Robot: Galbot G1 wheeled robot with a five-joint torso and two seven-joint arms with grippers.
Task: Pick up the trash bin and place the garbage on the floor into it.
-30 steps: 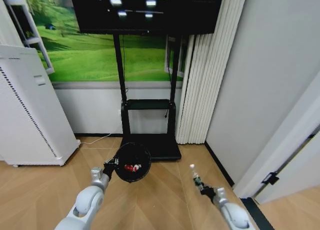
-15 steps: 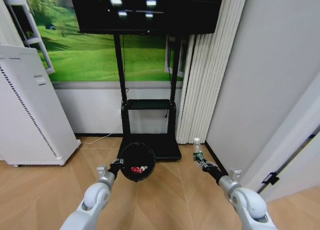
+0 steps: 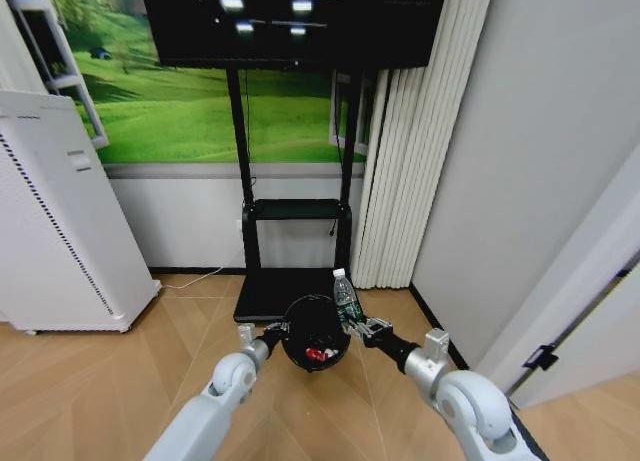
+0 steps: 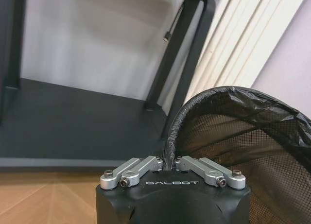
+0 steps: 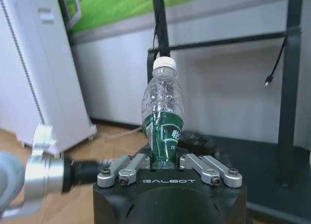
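The black mesh trash bin [image 3: 314,331] hangs above the floor [image 3: 120,381], its rim pinched by my left gripper [image 3: 277,333], which is shut on it. In the left wrist view the bin's rim [image 4: 194,107] runs between the closed fingers of the left gripper [image 4: 168,162]. Red-and-white garbage [image 3: 317,354] lies inside the bin. My right gripper [image 3: 357,327] is shut on a clear bottle with a green label [image 3: 346,297], held upright just at the bin's right rim. The right wrist view shows that bottle [image 5: 163,122] standing up from the right gripper [image 5: 164,163].
A black TV stand [image 3: 295,221] with a low base plate [image 3: 270,296] stands right behind the bin. A white perforated appliance [image 3: 60,221] sits at the left wall. White curtains [image 3: 410,151] and a grey wall [image 3: 530,181] close in the right side.
Both arms have swung inward. The bin moved right and slightly down. The bottle moved left to the bin's rim.
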